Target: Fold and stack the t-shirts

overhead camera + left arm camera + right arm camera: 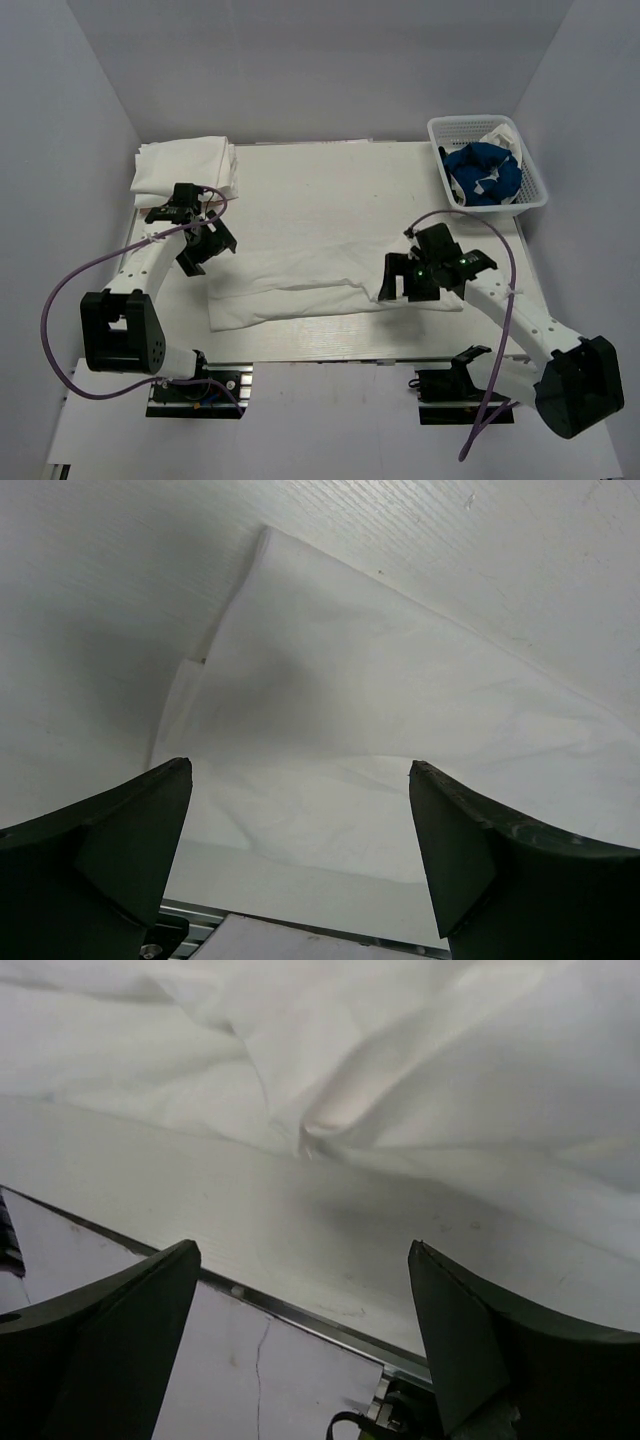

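A white t-shirt (320,265) lies partly folded across the middle of the table, its near edge doubled over. My left gripper (207,247) hovers open at the shirt's left end. In the left wrist view the flat cloth (380,720) lies beyond my left gripper (300,780), with nothing between the jaws. My right gripper (402,280) stands open at the shirt's right near corner. The right wrist view shows the wrinkled hem (400,1070) just beyond my empty right gripper (305,1260). A folded stack of white t-shirts (185,167) sits at the back left.
A white lattice basket (530,172) at the back right holds a royal blue t-shirt (483,172) and some white cloth. The table's near edge and metal rail (300,1310) run just below the right gripper. White walls enclose the table.
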Controlling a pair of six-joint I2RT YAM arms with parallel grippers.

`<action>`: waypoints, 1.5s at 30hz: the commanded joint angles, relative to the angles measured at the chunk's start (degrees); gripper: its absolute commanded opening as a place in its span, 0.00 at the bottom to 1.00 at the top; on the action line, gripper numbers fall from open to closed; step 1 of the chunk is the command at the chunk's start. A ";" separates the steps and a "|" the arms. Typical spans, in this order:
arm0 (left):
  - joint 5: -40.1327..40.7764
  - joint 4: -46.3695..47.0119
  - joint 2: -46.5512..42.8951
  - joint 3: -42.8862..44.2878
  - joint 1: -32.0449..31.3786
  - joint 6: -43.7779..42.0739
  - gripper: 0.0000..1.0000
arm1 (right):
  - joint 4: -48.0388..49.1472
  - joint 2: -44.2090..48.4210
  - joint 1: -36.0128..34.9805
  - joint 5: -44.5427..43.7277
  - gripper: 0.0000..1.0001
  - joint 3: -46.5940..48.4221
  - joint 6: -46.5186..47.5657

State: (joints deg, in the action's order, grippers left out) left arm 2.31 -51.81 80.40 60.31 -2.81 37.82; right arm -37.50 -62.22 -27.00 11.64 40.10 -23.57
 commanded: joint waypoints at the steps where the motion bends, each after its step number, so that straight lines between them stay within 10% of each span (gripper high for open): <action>1: -2.30 1.36 -0.42 0.33 -0.09 -1.69 0.99 | 1.90 -1.32 0.37 -6.09 0.90 8.23 -0.33; 14: -17.86 12.88 11.70 -0.29 -1.76 -5.22 0.99 | 5.93 -16.27 3.97 -16.30 0.90 6.75 -4.38; 30: -12.76 13.14 14.87 -4.86 -2.38 -5.74 0.99 | 5.77 -27.94 3.54 -6.36 0.90 23.27 9.07; 45: -8.63 11.47 14.87 -2.48 -2.38 -5.74 0.99 | -4.24 -24.89 3.63 -15.68 0.90 12.22 4.33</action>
State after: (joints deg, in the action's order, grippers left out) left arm -10.61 -38.79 96.09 57.36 -5.13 32.62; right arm -35.92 -91.79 -23.27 -2.09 55.70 -17.23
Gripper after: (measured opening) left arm 0.990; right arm 0.904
